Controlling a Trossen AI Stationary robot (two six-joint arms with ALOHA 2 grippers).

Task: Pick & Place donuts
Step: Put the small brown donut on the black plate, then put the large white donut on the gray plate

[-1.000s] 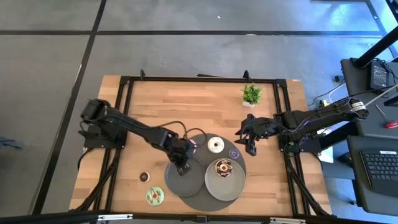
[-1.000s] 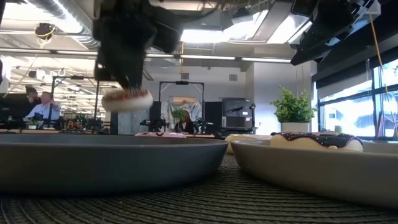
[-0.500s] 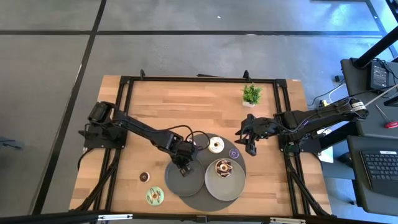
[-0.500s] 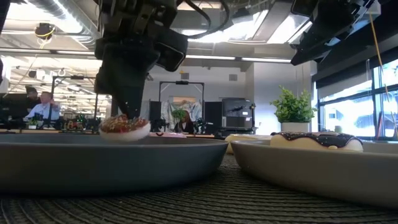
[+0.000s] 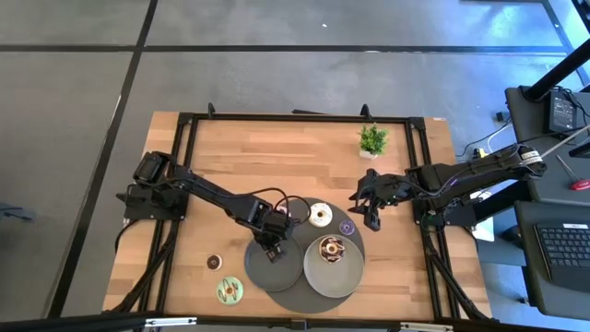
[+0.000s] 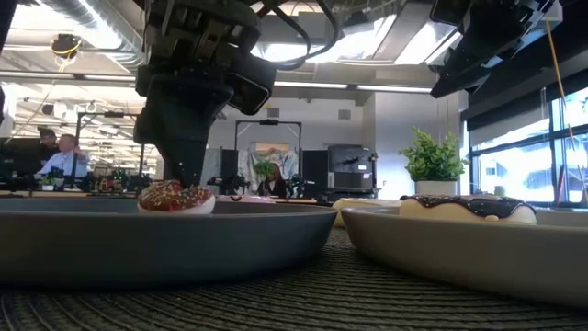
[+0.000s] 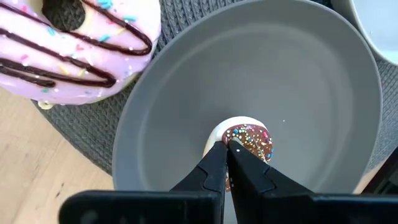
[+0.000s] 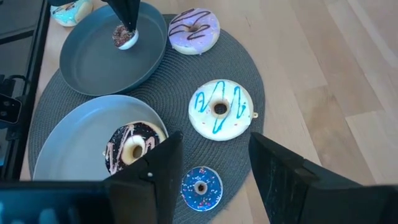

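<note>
Our left hand (image 7: 227, 148) has its fingers pinched narrow on the sprinkled mini donut (image 7: 247, 140), which sits low in the dark grey plate (image 7: 323, 81) right beneath it. If we lift before letting go, we judge the icing may stick and drag it out. Off to the right, our right hand (image 8: 211, 163) waits partly open above the purple mini donut (image 8: 200, 187).

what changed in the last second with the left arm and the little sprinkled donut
The left hand lowered the mini sprinkled donut from above the dark grey plate down onto it, and remains shut on it. The right hand stayed open over the table by the mat's edge; the chocolate donut and the other donuts did not move.
</note>
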